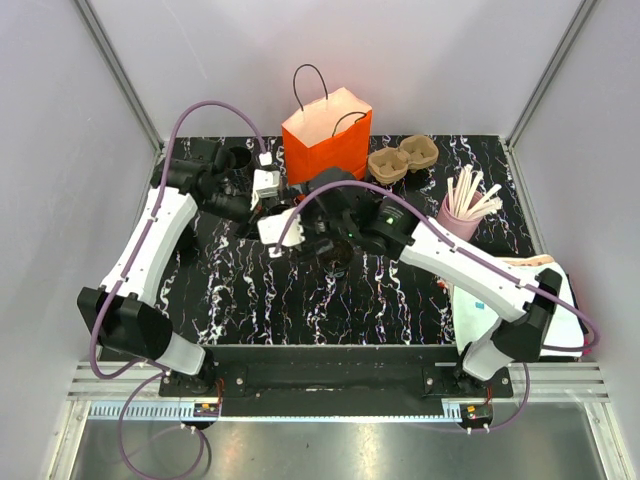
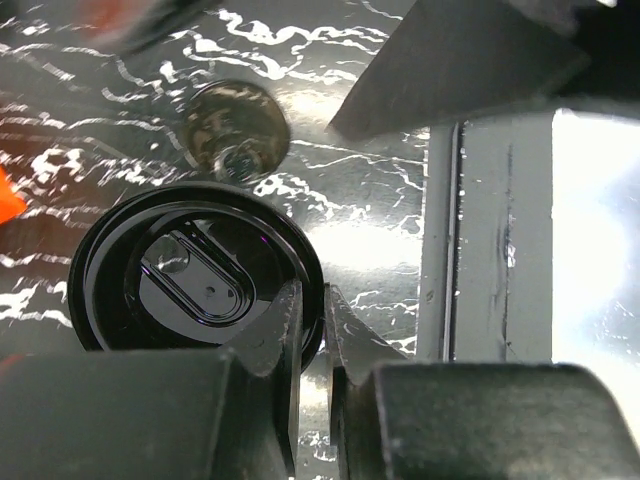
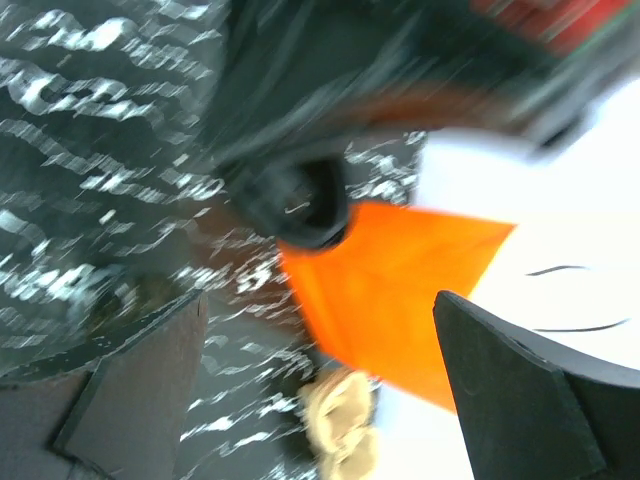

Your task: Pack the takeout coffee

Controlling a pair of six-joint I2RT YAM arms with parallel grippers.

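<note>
Fingers on the left gripper (image 2: 312,296) are drawn almost together, with only a thin slit between their tips. Through the left wrist camera I look straight down on the takeout coffee (image 2: 195,272), a black cup with its round black lid on. The two fingertips sit right at the lid's rim, on the side facing the table's edge. One finger overlaps the rim and the other stands just outside it. I cannot tell whether the rim is nipped in that slit or the tips merely rest against it.

From the overhead camera, the cup is by the two wrists, near the middle of the black marbled table (image 1: 250,290). It is in front of the orange paper bag (image 1: 327,145) and apart from it. The bag stands upright and open at the back edge. A brown pulp tray (image 1: 403,160) lies just to the right of the bag, and a pink cup of white sticks (image 1: 458,220) stands nearer the right edge.

On the right gripper (image 3: 318,300), the fingers (image 3: 130,390) are spread wide with nothing between them. That wrist picture is badly blurred. I make out the orange bag in the gap and the pulp tray below it. Overhead, the right arm reaches across the middle of the table, its wrist just in front of the bag and close beside the left wrist.
</note>
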